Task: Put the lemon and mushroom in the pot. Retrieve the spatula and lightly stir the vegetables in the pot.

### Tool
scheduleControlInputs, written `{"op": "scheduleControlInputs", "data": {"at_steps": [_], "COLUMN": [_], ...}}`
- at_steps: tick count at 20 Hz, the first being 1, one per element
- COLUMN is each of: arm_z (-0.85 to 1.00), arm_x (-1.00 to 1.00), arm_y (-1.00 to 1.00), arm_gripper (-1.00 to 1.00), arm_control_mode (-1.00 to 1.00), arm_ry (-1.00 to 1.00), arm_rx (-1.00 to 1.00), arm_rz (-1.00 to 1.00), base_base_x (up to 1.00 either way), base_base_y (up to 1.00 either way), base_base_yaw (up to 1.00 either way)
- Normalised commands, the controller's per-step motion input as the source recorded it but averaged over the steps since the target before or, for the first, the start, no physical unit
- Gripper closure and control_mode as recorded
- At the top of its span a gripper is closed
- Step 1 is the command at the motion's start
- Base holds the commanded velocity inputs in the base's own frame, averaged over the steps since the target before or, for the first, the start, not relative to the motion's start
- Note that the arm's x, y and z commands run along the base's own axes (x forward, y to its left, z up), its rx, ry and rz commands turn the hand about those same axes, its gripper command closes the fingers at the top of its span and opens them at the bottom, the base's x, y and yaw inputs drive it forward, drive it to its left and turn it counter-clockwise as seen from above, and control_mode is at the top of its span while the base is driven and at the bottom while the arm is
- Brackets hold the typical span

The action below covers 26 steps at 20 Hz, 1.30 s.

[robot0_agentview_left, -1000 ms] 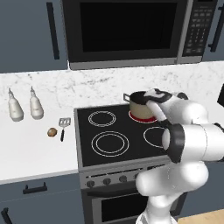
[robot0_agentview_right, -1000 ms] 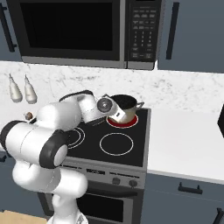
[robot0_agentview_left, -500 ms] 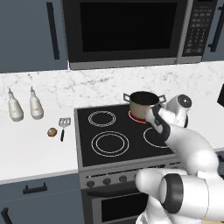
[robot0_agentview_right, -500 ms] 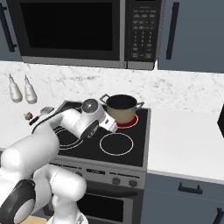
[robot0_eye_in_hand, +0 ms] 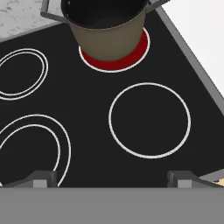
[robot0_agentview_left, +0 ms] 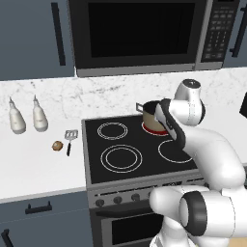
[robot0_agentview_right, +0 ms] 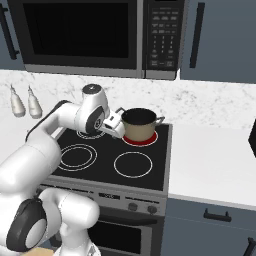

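Note:
The tan pot (robot0_agentview_right: 140, 128) with a dark rim stands on the glowing red back-right burner (robot0_eye_in_hand: 139, 49). The hand view looks into the pot (robot0_eye_in_hand: 107, 33), but its inside is too dark to make out. My gripper (robot0_agentview_right: 118, 129) hovers well above the stove in front of the pot. In the hand view my gripper (robot0_eye_in_hand: 113, 180) is open, the fingertips wide apart with nothing between them. On the white counter left of the stove lies the brown mushroom (robot0_agentview_left: 57, 145), and beside it the spatula (robot0_agentview_left: 70, 137). The lemon is hidden.
Two pale bottles (robot0_agentview_left: 17, 118) (robot0_agentview_left: 39, 116) stand at the back of the left counter. A microwave (robot0_agentview_left: 140, 34) hangs above the stove. The black cooktop (robot0_eye_in_hand: 87, 109) has three unlit rings. White counter (robot0_agentview_right: 215, 170) stretches to the stove's right.
My hand has left the top of the pot, swung down in front of it, and has now risen again there. Pot, mushroom and spatula have stayed put.

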Motion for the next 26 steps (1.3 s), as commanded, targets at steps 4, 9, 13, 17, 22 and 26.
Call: {"op": "scheduleControlInputs", "data": {"at_steps": [4,9,13,17,22,26], "arm_z": [-0.16,0.09,0.41,0.65,0.36,0.0], "arm_x": [-0.12,-0.33,-0.69,-0.51,0.01,0.0], "arm_y": [0.2,0.22,0.02,0.0,0.0,-0.02], "arm_gripper": [-1.0,-1.0,-1.0,-1.0,-1.0,-1.0], "arm_control_mode": [-1.0,-1.0,-1.0,-1.0,-1.0,1.0], "arm_ry": [0.13,0.01,-0.03,-0.06,0.05,0.0], "arm_rx": [-0.09,0.0,0.0,0.0,0.0,0.02], "arm_rz": [0.13,0.19,0.16,0.11,0.05,0.0], "base_base_x": [0.0,0.0,0.0,0.0,0.0,0.0], "base_base_y": [0.0,0.0,0.0,0.0,0.0,0.15], "base_base_yaw": [0.0,0.0,0.0,0.0,0.0,0.0]}}
